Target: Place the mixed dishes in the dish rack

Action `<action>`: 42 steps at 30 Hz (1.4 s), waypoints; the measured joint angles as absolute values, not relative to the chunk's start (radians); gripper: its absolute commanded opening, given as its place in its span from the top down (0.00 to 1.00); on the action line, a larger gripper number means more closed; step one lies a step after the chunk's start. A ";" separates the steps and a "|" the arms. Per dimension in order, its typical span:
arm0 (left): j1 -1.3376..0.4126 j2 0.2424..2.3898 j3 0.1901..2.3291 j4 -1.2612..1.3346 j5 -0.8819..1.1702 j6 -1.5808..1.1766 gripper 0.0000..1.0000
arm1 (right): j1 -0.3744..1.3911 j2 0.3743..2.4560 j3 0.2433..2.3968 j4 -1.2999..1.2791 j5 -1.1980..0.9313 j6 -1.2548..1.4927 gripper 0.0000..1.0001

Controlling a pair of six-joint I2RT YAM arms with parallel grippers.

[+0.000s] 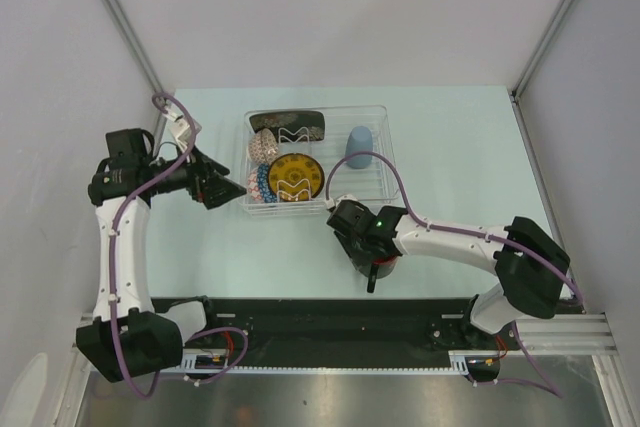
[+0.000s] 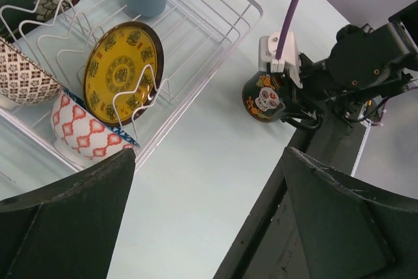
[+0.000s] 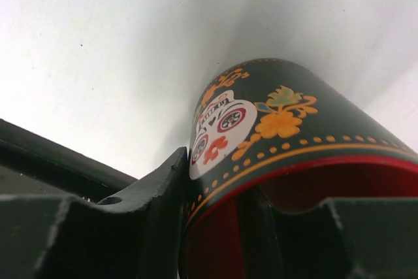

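Observation:
A dark mug (image 3: 274,115) with a painted skull, orange flowers and a red inside stands on the table near the front edge, right of centre (image 1: 380,269). My right gripper (image 3: 219,181) is partly open around its rim, one finger against the outer wall and the other inside. The left wrist view shows this mug (image 2: 264,98) under the right wrist. The clear dish rack (image 1: 388,162) holds a yellow round plate (image 2: 123,73) upright in its wire ribs, a red-and-white bowl (image 2: 85,135), a brown-patterned bowl (image 2: 23,76) and a dark plate (image 1: 288,123). My left gripper (image 1: 235,187) hangs open at the rack's left edge, holding nothing.
A light-blue cup (image 1: 358,147) stands in the rack's right half. A black rail (image 1: 330,317) runs along the table's near edge just in front of the mug. Grey walls close in the table on both sides and at the back.

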State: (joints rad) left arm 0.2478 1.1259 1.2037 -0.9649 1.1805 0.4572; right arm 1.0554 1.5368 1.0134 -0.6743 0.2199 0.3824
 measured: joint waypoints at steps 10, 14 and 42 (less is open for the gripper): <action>0.248 1.035 1.173 -1.026 1.150 0.516 0.00 | 0.992 1.549 1.013 -0.651 0.154 0.348 0.26; 0.248 1.027 1.173 -1.040 1.145 0.533 0.01 | 0.977 1.549 1.014 -0.654 0.138 0.348 0.34; 0.244 1.016 1.259 -0.854 1.180 0.237 0.00 | 1.060 0.978 1.203 -0.629 -0.020 0.390 1.00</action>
